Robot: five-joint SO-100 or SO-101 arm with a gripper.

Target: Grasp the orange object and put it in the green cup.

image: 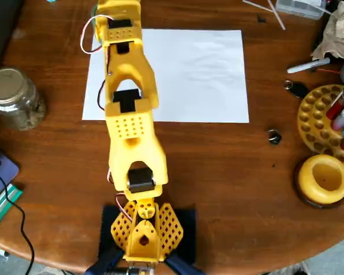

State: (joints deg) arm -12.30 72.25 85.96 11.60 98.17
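My yellow arm [132,132] reaches from its base [143,238] at the bottom of the overhead view up across the white paper [183,74] to the top edge. The wrist [120,31] shows, but the gripper's fingers lie past the top edge, so I cannot tell whether they are open or shut. The orange object and the green cup are both out of view.
A glass jar with a metal lid [14,97] stands at the left. A yellow ring-shaped bowl [324,179] and a yellow holder with pens [324,123] stand at the right. A small dark item [274,136] and a marker [307,67] lie nearby. A black cable [11,203] runs at lower left.
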